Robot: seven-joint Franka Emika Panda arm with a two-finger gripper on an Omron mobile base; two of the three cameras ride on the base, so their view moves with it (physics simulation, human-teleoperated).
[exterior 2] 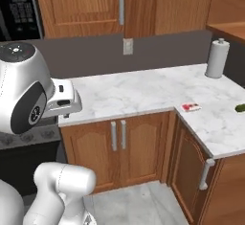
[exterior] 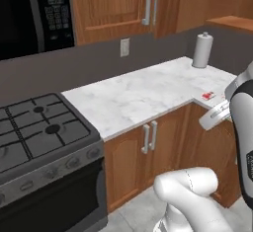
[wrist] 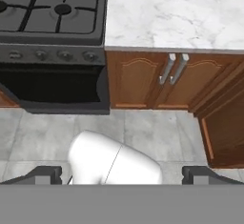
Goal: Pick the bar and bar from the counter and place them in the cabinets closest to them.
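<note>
While the pincer (wrist: 122, 174) hangs with its jaws wide apart and nothing between them, well back from the counter (exterior 2: 143, 92) and above the grey tiled floor (wrist: 147, 132), the whole job looks not yet begun. The white bar with the red patch (exterior 2: 191, 107) lies flat near the inner corner of the L-shaped marble, close to the front edge; the left base view shows it too (exterior: 208, 96). No tan-golden bar can be made out. A green oval thing (exterior 2: 240, 107) sits at the far right of the counter, apart from the bar.

Risks, as a judgement: the bar is thin and flat, so jaws coming down off-centre or too shallow would likely close on air or skid it across the smooth marble, perhaps over the near edge. The wall cabinets (exterior 2: 86, 6) appear closed, except the open one over the right of the counter, so a carried bar could be knocked against a door. The paper towel roll (exterior 2: 217, 59) stands further back and should be out of the way.

The arm is folded high over its base, with the hand tipped downward and forward, looking at the gas stove (wrist: 52, 8) and the base cabinet doors (wrist: 152, 77) below the counter front.
</note>
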